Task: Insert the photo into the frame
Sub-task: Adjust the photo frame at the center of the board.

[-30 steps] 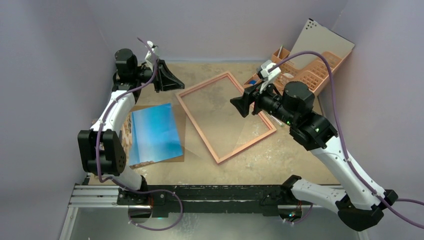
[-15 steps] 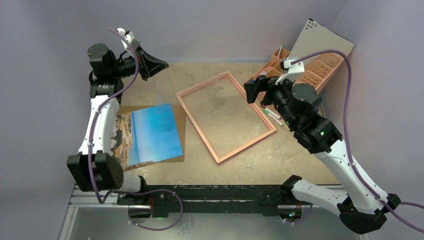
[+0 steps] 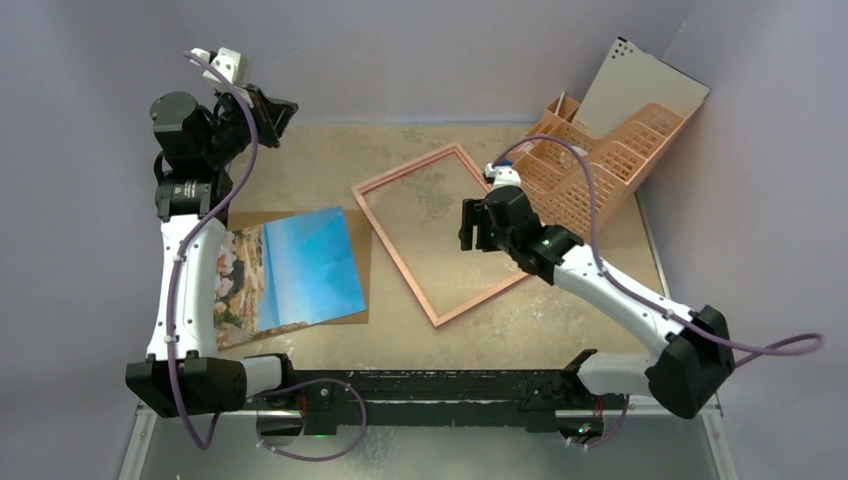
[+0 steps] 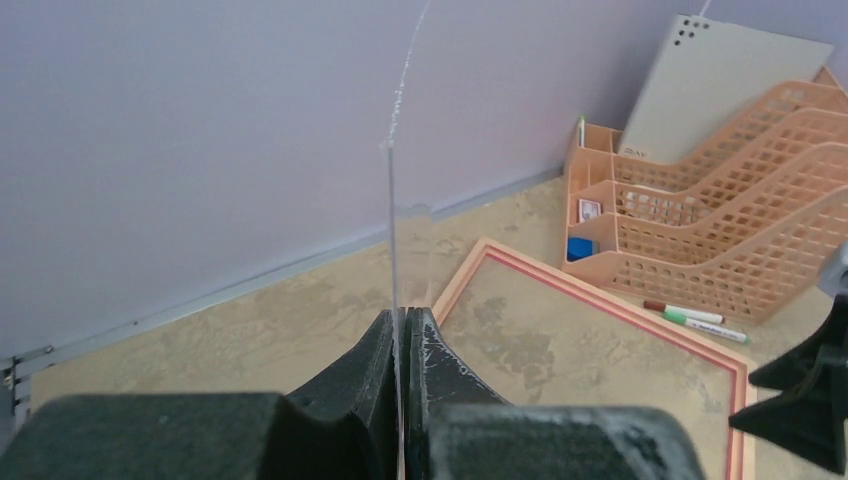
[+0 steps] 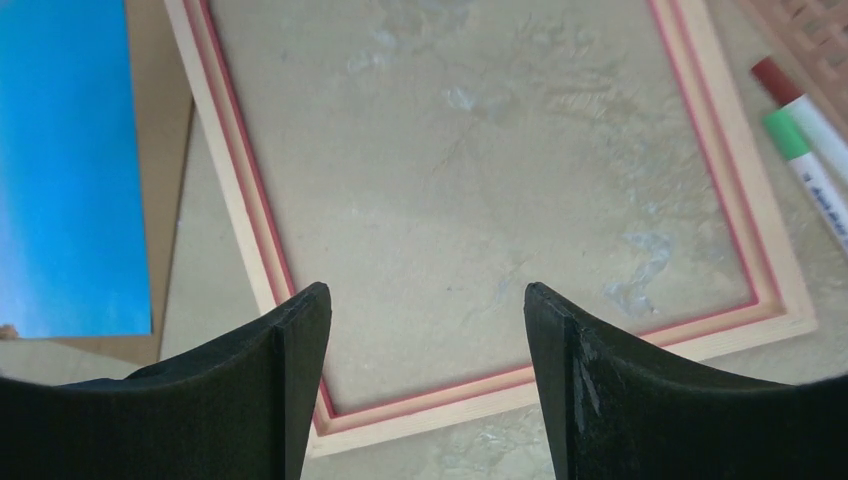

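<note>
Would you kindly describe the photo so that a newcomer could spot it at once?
On the left half of the tan table a brown board lies flat. The photo rests on it: the only glossy blue sheet, unlike the empty frame beside it.

Bare tabletop inside the frame, desk organiser close along its far-right rail.

Glossy photo of blue sky and tan rocky shore, laid flat and face up on a brown board, just left of the frame, thin peach-wood rectangle lined with pink inside, laid flat and askew.
</note>
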`<state>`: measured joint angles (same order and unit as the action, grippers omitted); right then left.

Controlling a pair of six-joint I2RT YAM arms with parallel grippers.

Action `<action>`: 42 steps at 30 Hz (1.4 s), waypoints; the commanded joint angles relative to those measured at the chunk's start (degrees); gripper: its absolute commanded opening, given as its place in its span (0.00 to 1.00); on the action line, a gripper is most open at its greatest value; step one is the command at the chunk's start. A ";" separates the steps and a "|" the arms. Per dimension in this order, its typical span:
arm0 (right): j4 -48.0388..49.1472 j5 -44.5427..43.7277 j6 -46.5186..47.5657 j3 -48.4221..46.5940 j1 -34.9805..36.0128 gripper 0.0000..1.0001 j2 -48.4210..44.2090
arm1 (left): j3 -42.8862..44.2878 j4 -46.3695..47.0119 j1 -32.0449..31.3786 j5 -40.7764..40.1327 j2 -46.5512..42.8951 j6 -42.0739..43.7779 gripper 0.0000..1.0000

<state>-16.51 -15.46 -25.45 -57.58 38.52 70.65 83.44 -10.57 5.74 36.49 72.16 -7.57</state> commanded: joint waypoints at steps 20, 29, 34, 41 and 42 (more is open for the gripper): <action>-5.91 -2.56 -7.29 0.00 17.93 0.66 24.84 | 2.22 -0.38 0.26 -6.13 -2.99 -2.32 0.00; -4.57 7.83 -3.73 -2.88 22.69 0.60 26.73 | 2.61 -0.16 0.15 -6.79 -2.39 -2.16 0.00; -3.04 13.50 -3.78 -6.78 25.79 0.59 29.74 | 2.37 0.12 0.06 -6.55 -2.03 -2.28 0.00; 1.00 15.29 -5.91 -13.43 27.69 0.59 36.03 | 2.34 -0.07 0.06 -6.75 -1.96 -1.92 0.00; 1.69 16.54 -6.36 -14.83 27.74 0.60 36.90 | 2.34 -0.07 0.06 -6.75 -1.98 -1.92 0.00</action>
<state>-17.96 -2.37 -30.20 -67.42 65.69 105.23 84.05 -13.17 5.72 30.17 70.43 -9.02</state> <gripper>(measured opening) 0.592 0.031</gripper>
